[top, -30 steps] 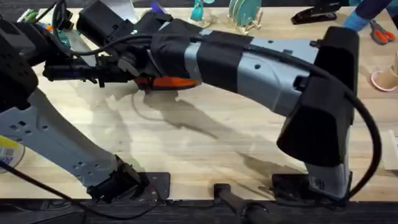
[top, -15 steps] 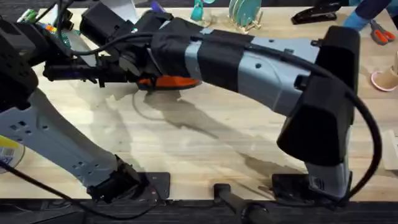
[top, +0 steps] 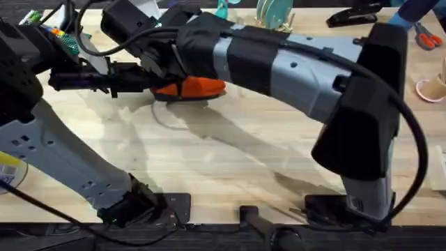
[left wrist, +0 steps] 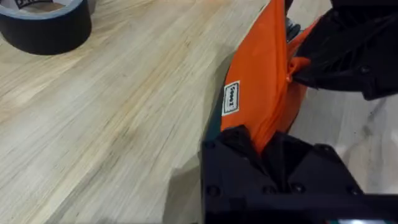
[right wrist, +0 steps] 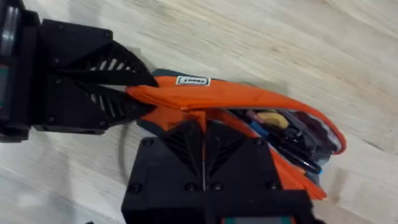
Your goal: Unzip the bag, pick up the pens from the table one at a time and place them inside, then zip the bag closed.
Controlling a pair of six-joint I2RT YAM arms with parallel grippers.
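Observation:
The orange bag (top: 194, 88) lies on the table (top: 230, 174) at the far left-centre. My left gripper (top: 149, 82) is shut on its left end; in the left wrist view the orange fabric (left wrist: 258, 93) runs down between the black fingers (left wrist: 233, 140). My right gripper (right wrist: 202, 127) reaches across from the right and is shut on the bag's zipper pull near that same end. The bag's mouth (right wrist: 280, 124) gapes open, and dark pens (right wrist: 300, 148) lie inside among other contents.
A black tape roll (left wrist: 43, 25) sits on the table beyond the bag. Along the far edge stand a teal rack (top: 275, 17), a black stapler (top: 355, 15), red-handled scissors (top: 426, 36) and a pink cup (top: 432, 89).
The right arm has shifted slightly to the right. More of the orange bag shows beneath it now. The left arm has stayed in place.

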